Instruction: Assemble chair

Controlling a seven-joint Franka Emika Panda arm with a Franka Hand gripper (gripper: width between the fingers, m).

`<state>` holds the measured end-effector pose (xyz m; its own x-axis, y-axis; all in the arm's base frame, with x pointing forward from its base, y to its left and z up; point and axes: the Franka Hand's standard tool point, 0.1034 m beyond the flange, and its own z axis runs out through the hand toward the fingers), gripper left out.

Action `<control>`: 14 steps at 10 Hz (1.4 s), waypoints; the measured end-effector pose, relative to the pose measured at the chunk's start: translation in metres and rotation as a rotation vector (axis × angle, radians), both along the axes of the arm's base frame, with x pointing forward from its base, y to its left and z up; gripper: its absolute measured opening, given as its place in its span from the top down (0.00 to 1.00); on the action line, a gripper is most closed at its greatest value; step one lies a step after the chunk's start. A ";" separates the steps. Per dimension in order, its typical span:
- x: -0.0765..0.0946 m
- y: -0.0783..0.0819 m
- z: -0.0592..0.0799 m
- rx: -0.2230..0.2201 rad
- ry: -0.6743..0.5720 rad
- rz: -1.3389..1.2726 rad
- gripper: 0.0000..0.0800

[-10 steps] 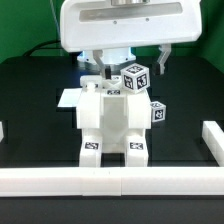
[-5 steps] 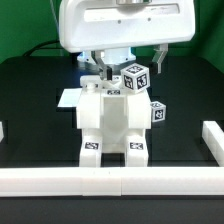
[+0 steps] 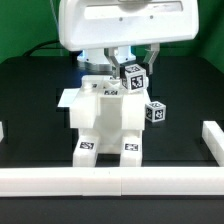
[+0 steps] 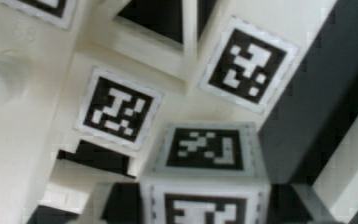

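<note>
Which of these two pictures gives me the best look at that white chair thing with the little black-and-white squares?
The exterior view: the chair stands there nearly whole on the black table. The wrist view sits too close: it shows only white patches of it and several square tags, somewhat blurred.

A black table (image 3: pixel 35 125) sat before a green backdrop (image 3: pixel 22 25). White border rails (image 3: pixel 110 182) ran along its near edge (one more stood at the exterior view's right). The marker board (image 3: pixel 64 98) lay flat, only partly visible.
</note>
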<state>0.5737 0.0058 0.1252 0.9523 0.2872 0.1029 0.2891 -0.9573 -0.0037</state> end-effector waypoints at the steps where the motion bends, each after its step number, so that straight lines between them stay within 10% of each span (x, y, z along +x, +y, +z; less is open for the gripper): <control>1: 0.000 0.000 0.000 0.001 0.000 -0.012 0.64; 14: 0.002 0.004 0.000 0.117 -0.002 -0.977 0.64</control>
